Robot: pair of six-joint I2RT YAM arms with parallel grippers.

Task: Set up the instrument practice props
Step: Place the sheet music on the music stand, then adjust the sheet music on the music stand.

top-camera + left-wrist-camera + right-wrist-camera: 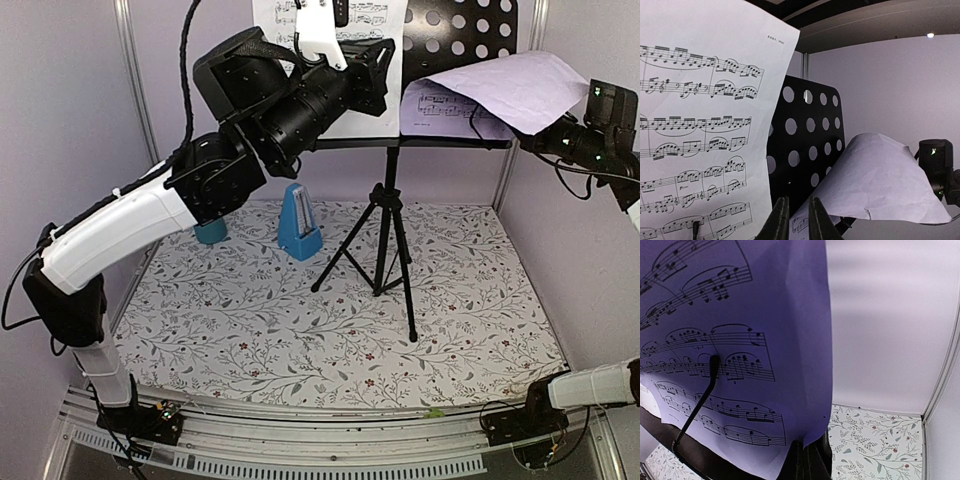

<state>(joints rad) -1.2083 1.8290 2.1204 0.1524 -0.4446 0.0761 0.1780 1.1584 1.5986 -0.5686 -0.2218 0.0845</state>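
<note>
At stand (385, 200): curled lavender page (510, 85) — right end effector (807, 460) pinching; left end effector (799, 220) ajar.

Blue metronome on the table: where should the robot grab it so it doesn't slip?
Probably low on its body, coming straight down from above. The blue metronome stands upright and narrows toward the top, so a grip high up could slide off its slanted sides. The music stand is apart on its right, leaving room.

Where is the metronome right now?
Top view: the blue metronome stands on the floral mat, back left, between the teal cup and the tripod legs of the music stand.
</note>
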